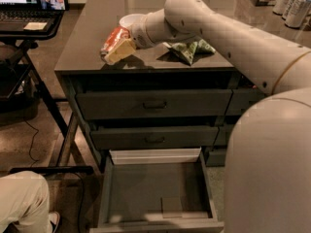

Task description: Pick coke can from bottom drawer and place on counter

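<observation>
Okay, tool: my tool (116, 47) hangs over the front corner of the bench and is clamped around the coke can. Something pale tan shows on the near side of the can.
Coke can: the coke can (111, 37) sits tilted in the tool, its red side with white lettering towards me. Its shadow falls on the bench just below it, and I cannot tell whether it touches the surface.
Bench: the glossy grey-brown bench (87, 38) tops the dark-grey cabinet.
Arm: my arm (233, 33) reaches across the bench to that corner.
White bowl: a white bowl (130, 19) stands just behind the tool.
Snack bag: a green snack bag (190, 50) lies on the bench, partly under my arm.
Bottom drawer: the bottom drawer (146, 193) is pulled out below two shut handled drawers (154, 103), showing its flat grey floor and pale back edge.
Tall cans: white-silver cans (291, 4) stand at the far end of the bench.
Laptop: a laptop (24, 13) rests on a black stand beside the bench.
</observation>
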`<state>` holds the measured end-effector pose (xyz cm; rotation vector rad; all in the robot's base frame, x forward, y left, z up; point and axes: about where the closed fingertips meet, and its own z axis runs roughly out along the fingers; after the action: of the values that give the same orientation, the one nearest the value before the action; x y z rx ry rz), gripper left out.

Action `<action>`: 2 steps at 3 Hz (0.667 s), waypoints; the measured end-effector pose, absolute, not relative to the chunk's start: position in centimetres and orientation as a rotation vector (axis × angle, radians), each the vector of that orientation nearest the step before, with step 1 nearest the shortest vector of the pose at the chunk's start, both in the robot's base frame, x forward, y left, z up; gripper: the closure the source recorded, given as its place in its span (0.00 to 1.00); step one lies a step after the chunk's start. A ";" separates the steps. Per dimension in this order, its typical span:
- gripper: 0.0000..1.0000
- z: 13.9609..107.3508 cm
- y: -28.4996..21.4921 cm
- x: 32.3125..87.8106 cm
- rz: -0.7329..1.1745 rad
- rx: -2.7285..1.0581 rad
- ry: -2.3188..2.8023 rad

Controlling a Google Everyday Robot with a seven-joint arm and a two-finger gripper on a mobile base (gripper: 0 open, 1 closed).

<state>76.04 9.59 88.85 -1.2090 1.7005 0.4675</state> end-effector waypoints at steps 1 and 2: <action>0.81 87.8 9.1 77.3 0.497 -1.140 1.748; 0.58 86.4 8.1 78.2 0.513 -1.068 1.799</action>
<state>78.20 8.11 86.40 -1.0676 1.7990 0.5133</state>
